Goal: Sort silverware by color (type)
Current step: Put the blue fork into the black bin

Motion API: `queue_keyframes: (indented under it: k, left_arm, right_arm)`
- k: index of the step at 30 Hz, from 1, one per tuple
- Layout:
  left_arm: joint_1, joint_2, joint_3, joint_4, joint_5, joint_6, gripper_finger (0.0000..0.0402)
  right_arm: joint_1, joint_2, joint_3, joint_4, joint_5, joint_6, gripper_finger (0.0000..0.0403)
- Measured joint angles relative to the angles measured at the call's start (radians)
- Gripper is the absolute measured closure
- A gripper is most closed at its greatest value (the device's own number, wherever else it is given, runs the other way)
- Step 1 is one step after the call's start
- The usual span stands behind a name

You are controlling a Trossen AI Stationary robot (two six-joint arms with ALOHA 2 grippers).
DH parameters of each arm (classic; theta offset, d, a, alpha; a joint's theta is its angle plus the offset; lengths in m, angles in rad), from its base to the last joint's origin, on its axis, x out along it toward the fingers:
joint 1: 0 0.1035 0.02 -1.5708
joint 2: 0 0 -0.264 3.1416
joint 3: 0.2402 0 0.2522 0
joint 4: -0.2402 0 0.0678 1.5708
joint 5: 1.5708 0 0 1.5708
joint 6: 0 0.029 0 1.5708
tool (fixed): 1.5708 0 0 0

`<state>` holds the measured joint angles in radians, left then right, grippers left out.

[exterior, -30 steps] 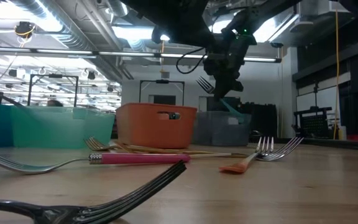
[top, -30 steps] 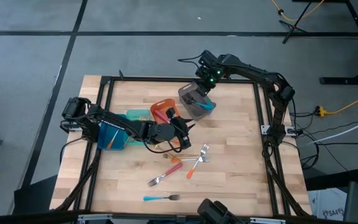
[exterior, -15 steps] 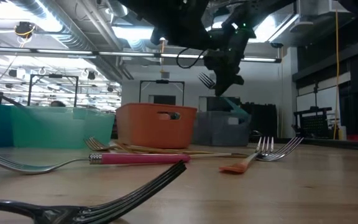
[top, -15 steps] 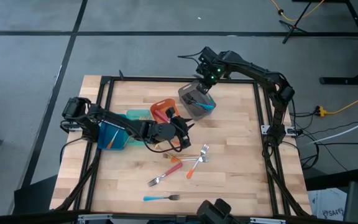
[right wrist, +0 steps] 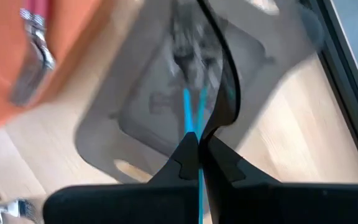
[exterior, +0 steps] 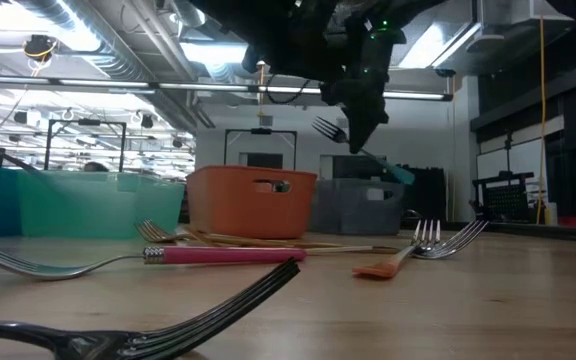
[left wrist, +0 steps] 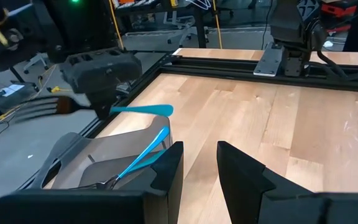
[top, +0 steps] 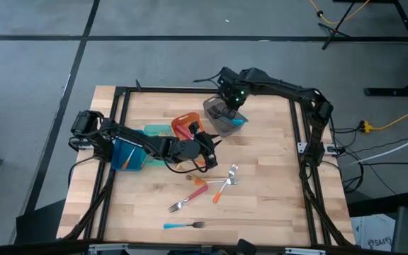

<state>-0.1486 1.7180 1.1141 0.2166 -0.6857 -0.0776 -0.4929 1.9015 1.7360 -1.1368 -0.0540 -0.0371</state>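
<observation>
Right claw (right wrist: 194,152) clamping blue fork (right wrist: 192,115)

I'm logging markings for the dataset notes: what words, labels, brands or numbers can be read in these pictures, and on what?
None can be read.
Grey bin, orange bin, teal bin: no lettering shows.
Forks on the table: no marks visible.
Room behind, low view: nothing legible.

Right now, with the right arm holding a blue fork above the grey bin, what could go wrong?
1. The right hand grips the blue fork just above the grey bin; released from there, it may bounce out.
2. Another blue utensil leans on the bin's rim; a falling fork might knock it out.
3. The left hand waits beside the orange bin, close enough that the arms could collide.
</observation>
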Motion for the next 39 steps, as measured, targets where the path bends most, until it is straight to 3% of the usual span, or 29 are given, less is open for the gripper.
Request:
queue_keyframes:
  k: [21,30,39]
  left_arm:
    - [-0.002,-0.007,0.000,0.008,-0.003,0.018,0.0310]
    - [-0.038,-0.198,0.000,-0.040,-0.063,0.160,0.0310]
    - [-0.056,-0.340,0.000,-0.240,-0.064,0.114,0.0310]
  right_arm:
    - [0.009,0.000,-0.005,0.078,-0.028,0.009,0.0403]
    - [0.009,0.000,-0.005,0.091,-0.032,0.010,0.0403]
    - [0.009,0.076,-0.005,0.048,-0.065,0.010,0.0403]
